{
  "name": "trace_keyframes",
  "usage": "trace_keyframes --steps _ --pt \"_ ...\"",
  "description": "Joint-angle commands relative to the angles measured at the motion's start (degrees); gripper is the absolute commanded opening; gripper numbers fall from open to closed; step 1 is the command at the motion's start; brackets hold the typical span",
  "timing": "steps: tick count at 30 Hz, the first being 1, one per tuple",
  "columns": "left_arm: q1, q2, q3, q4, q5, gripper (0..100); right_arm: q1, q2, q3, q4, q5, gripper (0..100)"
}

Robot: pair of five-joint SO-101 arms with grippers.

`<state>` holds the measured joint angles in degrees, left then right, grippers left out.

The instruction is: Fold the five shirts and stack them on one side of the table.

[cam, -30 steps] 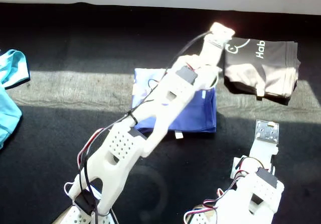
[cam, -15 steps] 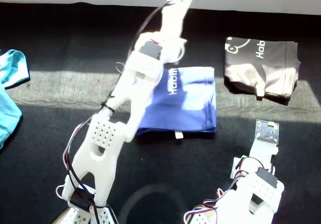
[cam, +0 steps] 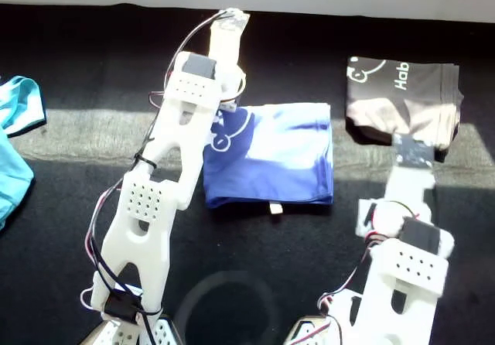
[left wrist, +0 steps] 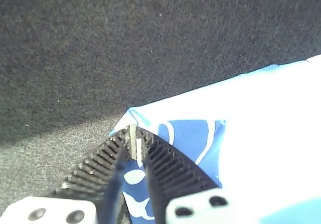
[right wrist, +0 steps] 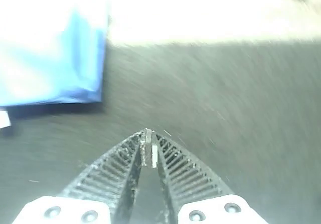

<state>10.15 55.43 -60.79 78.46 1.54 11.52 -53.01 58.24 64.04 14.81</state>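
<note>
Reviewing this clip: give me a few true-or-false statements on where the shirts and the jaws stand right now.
The blue shirt lies folded on the table. True.
The grey shirt is stacked on the blue shirt. False: it lies apart, beside it.
The jaws of the right arm are shut. True.
The jaws of the left arm gape wide. False: they are shut, by the blue shirt's corner.

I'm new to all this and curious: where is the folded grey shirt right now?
In the high view, the grey shirt lies at the far right of the table, beside the blue shirt, with the right gripper's fingers short of its near edge.
</note>
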Motion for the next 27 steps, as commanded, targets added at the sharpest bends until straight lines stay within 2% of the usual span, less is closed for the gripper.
trace_keyframes --steps 1,5,11,14,19,27 --pt "-0.2 -2.1 -5.8 6.1 0.2 1 -10.1 0.2 -4.3 0.3 -3.2 0.6" --pt "0.8 -1.5 -8.7 11.6 0.2 1 -15.3 0.2 -4.2 -0.4 -4.0 0.6" --pt "0.2 2.2 -8.8 12.3 0.2 1 -15.6 0.3 -3.8 -2.2 -4.0 0.6" --pt "-0.7 4.2 -8.8 11.6 0.2 1 -15.6 0.3 0.0 -5.1 -3.6 0.6" --pt "-5.0 7.5 -8.8 4.5 0.2 1 -15.6 0.2 12.6 -13.8 -3.5 0.6" --pt "-8.0 7.9 -8.8 5.2 0.2 1 -15.6 0.3 20.0 -22.4 -3.5 0.6"
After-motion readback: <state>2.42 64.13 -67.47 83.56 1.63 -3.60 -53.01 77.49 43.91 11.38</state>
